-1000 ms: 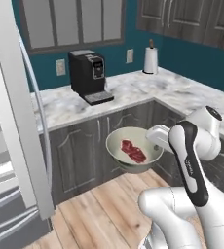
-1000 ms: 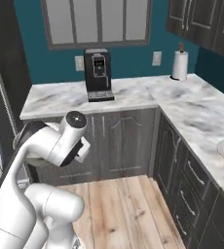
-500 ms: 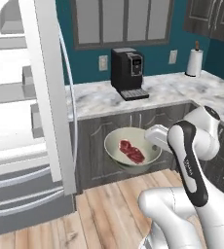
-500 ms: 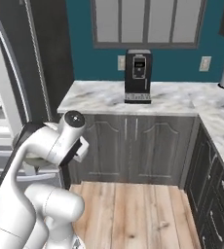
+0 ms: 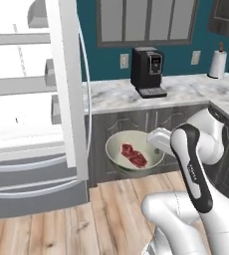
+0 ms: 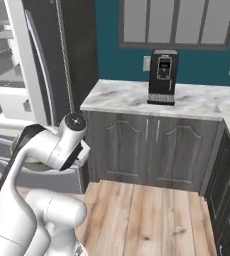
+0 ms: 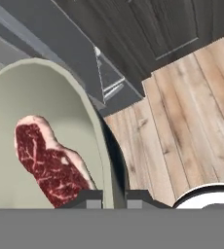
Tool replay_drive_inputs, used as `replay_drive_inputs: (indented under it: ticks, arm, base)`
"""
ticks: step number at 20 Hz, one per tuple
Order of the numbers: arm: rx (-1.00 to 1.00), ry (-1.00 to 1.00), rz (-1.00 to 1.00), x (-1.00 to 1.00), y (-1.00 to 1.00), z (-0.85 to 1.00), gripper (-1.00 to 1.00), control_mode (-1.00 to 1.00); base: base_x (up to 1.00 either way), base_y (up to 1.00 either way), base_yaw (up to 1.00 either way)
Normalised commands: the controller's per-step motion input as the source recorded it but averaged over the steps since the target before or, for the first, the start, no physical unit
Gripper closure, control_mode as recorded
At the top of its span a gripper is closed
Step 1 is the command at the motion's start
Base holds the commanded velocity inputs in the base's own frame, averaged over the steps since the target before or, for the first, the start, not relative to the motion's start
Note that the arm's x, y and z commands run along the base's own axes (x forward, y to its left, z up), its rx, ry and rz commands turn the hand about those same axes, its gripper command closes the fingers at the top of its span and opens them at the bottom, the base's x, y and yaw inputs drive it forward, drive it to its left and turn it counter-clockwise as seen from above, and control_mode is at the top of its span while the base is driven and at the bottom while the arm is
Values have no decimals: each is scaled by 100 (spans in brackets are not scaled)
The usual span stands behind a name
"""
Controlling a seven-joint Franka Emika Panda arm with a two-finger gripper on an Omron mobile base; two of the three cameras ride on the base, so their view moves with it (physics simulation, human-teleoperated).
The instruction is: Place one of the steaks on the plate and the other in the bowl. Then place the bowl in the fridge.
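Note:
My gripper (image 5: 156, 141) is shut on the right rim of the beige bowl (image 5: 114, 147) and holds it in the air in front of the lower cabinets. One red steak (image 5: 134, 155) lies flat inside it. In the hand view the bowl's rim (image 7: 97, 131) runs down between my fingertips (image 7: 89, 197), with the steak (image 7: 50, 165) just left of them. The grey fridge (image 5: 32, 124) stands open at the left, white shelves showing, its door edge (image 5: 69, 84) close to the bowl. The plate and the second steak are out of view.
A black coffee machine (image 5: 147, 72) and a paper towel roll (image 5: 216, 64) stand on the marble counter (image 5: 186, 89). Dark grey cabinets (image 6: 152, 145) run below it. Wooden floor (image 5: 111, 209) stretches under the bowl and in front of the fridge drawers (image 5: 32, 189).
The whole picture has swung: the base has turned left, bringing the open fridge into view. The bowl with the steak stays held in my gripper, unchanged relative to the arm.

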Motion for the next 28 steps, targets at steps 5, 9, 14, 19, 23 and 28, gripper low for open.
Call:
replay_drive_inputs:
  ticks: [5,9,14,19,23,28]
  arm:
    - [0,0,0,0,0,0,100,100]
    - [0,0,0,0,0,0,100,100]
    - [0,0,0,0,0,0,100,100]
    - [0,0,0,0,0,0,100,100]
    - [0,0,0,0,0,0,100,100]
    - [0,0,0,0,0,0,100,100]
  base:
    - [0,81,5]
    - [0,97,-1]
    - [1,92,-4]
    - [20,82,-11]
    - [65,31,-17]
    - [72,-1,-11]
